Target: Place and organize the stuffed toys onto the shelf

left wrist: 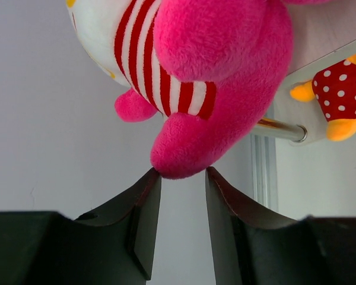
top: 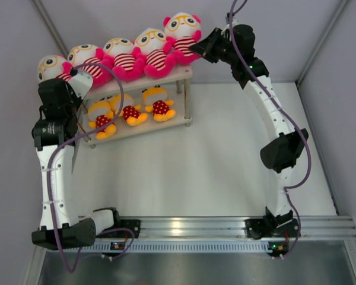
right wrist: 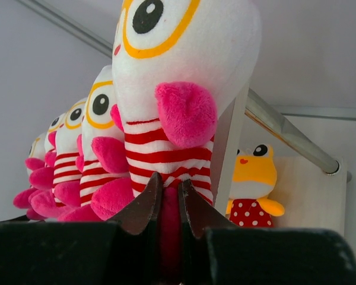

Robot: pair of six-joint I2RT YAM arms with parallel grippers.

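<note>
Five striped stuffed toys sit in a row on the shelf's [top: 173, 73] top board. Three orange polka-dot toys [top: 129, 110] sit on the lower board. My right gripper [top: 200, 47] is at the shelf's right end, shut on the pink leg of the rightmost striped toy [top: 183, 32]. In the right wrist view the gripper [right wrist: 169, 181] pinches that leg below the toy's body [right wrist: 166, 148]. My left gripper [top: 77, 75] is at the left end by the leftmost striped toy [top: 52, 67]. In the left wrist view it [left wrist: 183, 172] is open, with the toy's pink foot [left wrist: 196, 151] touching the tips.
Grey enclosure walls stand close behind and to the left of the shelf. A silver shelf leg [left wrist: 279, 129] and an orange toy [left wrist: 341, 89] show right of the left gripper. A metal rail [right wrist: 291, 133] and another orange toy [right wrist: 252, 184] lie right of the right gripper.
</note>
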